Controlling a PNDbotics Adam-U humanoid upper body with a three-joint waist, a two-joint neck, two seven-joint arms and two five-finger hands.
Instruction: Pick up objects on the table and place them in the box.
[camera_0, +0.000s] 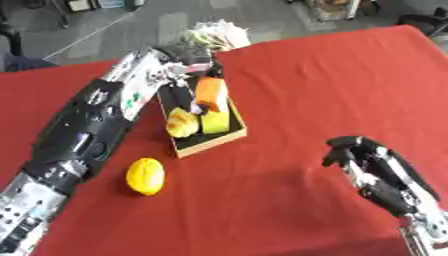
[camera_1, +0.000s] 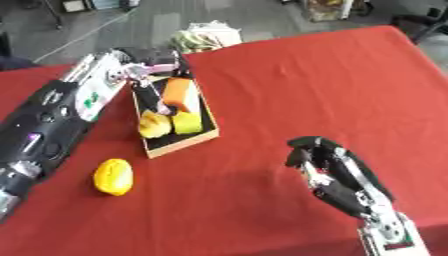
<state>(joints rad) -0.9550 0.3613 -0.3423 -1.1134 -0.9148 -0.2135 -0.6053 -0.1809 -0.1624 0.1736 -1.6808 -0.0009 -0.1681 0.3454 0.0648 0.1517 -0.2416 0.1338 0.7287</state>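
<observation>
A shallow wooden box (camera_0: 213, 142) with a dark inside lies on the red table, left of centre. In it are a rounded yellow piece (camera_0: 181, 123), a yellow-green block (camera_0: 215, 121) and an upright orange block (camera_0: 210, 93). My left hand (camera_0: 186, 61) reaches in from the lower left and hangs over the box's far end. Its fingers bend onto the top of the orange block, and its thumb runs down the block's left side. A yellow lemon-like fruit (camera_0: 145, 176) lies on the cloth in front of the box, to its left. My right hand (camera_1: 325, 161) rests at the lower right, fingers relaxed and holding nothing.
A pale bundle with green in it (camera_0: 217, 34) sits on the floor beyond the table's far edge, behind the box. The red cloth (camera_0: 332, 85) stretches bare to the right of the box. Grey floor shows beyond the far edge.
</observation>
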